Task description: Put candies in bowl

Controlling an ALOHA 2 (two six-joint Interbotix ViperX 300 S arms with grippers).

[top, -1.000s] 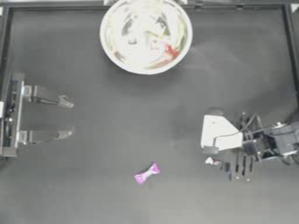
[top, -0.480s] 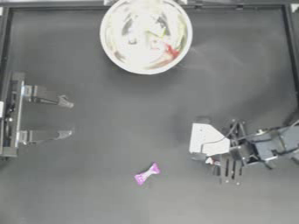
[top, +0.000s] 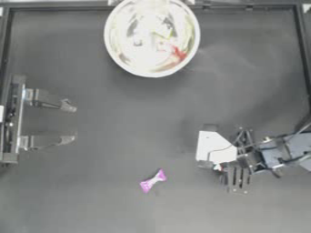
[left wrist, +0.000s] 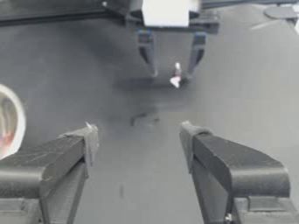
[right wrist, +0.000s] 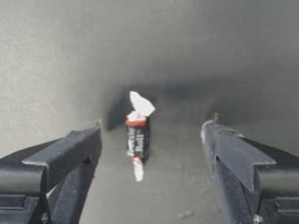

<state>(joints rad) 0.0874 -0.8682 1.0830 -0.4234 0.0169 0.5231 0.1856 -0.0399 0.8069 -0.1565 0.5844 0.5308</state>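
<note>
Near the table's right edge, the right gripper (right wrist: pixel 151 131) stands wide open and holds nothing, a white-and-red candy (right wrist: pixel 137 136) lying between its jaws, long axis parallel to them (a good line for closing). The left gripper (top: pixel 68 123) waits open at the left edge.

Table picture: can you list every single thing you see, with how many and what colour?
bowl: one, shiny silver, at the far edge of the table, middle.
candy in the bowl: one red seen; any others are lost in reflections.
purple candy: one, on the table near the front edge.
red-and-white candy: one, on the table between the right gripper's open jaws, untouched.
table: one, dark grey.
left gripper: open, parked at the left side.
right gripper: open, low over the red-and-white candy.
</note>
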